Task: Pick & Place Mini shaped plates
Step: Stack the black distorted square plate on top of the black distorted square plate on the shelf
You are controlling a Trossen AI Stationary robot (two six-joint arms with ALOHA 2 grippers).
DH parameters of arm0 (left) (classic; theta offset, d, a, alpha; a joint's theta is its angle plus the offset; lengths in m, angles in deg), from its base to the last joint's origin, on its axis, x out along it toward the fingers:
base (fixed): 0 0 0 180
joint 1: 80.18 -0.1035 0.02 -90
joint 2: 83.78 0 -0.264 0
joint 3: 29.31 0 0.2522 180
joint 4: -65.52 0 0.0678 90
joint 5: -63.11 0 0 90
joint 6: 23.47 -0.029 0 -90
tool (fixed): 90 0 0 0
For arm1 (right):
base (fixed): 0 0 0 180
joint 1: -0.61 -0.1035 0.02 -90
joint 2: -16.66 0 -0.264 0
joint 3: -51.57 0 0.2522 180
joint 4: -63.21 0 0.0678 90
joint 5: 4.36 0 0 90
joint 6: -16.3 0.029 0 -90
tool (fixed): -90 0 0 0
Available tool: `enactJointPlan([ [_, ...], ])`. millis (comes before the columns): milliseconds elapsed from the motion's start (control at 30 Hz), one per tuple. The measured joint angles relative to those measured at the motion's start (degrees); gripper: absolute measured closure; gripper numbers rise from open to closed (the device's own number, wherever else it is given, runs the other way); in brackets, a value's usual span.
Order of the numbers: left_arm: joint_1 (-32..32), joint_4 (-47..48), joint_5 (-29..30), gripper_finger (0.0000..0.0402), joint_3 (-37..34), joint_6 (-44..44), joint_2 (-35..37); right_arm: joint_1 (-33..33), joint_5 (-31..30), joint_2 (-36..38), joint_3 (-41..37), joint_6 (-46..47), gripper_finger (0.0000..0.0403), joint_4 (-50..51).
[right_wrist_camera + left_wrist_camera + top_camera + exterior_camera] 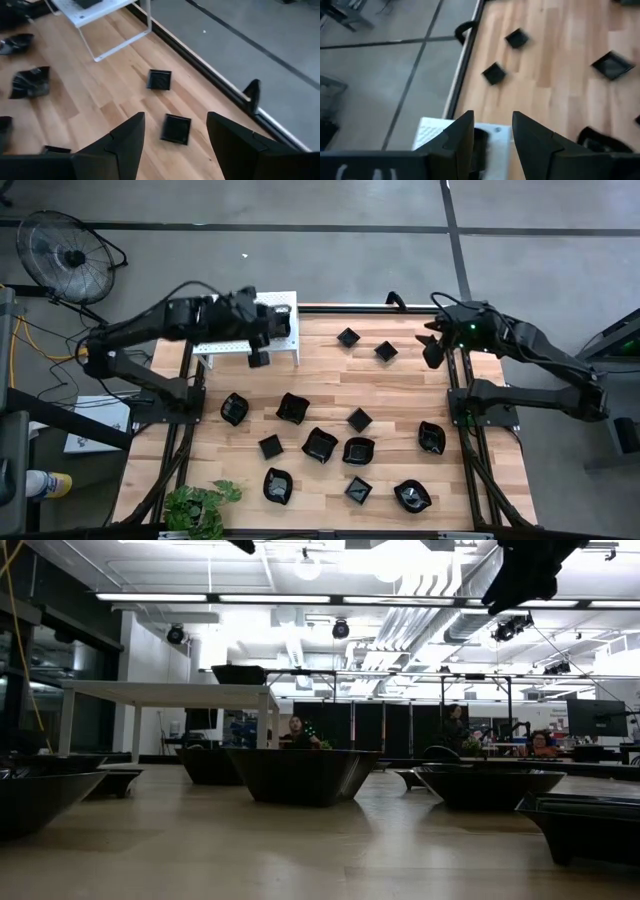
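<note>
Wooden table strewn with mini shaped plates, grey floor around.

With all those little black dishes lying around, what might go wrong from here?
The left end effector hangs open over the white shelf, where a plate lies just below its fingers; coming away, it could perhaps nudge that plate off. The right end effector, open, hovers beside two small square plates lying near the table edge.

high: straight down | low: tabletop level | wrists: angled down, sharing table
</note>
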Motion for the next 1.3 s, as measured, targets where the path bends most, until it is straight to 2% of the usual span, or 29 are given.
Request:
enactJointPlan([
  [233, 8.0, -15.7, 3.1, 0.0271, -17.8, 7.1, 9.8, 0.0, 4.9, 0.8, 0.0, 1.6, 0.0194, 0.9],
  [433, 16.5, -18.5, 5.2, 0.0271, -25.7, 16.7, 15.2, 0.0, 9.9, 1.5, 0.0, 1.4, 0.0194, 1.9],
  [700, 28.1, -10.9, 10.9, 0.0271, -27.0, 27.3, 15.0, 0.0, 10.0, 3.1, 0.0, 3.1, 0.0194, 3.4],
  [967, 38.3, -8.0, 13.8, 0.0271, -26.9, 36.8, 9.6, 0.0, 9.9, 3.5, 0.0, 4.0, 0.0194, 3.5],
  [1100, 40.7, -8.0, 15.7, 0.0271, -26.9, 42.1, 5.4, 0.0, 9.9, 3.5, -0.1, 4.8, 0.0194, 3.5],
  [1300, 40.7, -8.2, 16.3, 0.0271, -26.9, 54.5, -0.8, 0.0, 10.0, 3.5, -0.1, 5.6, 0.0194, 3.5],
])
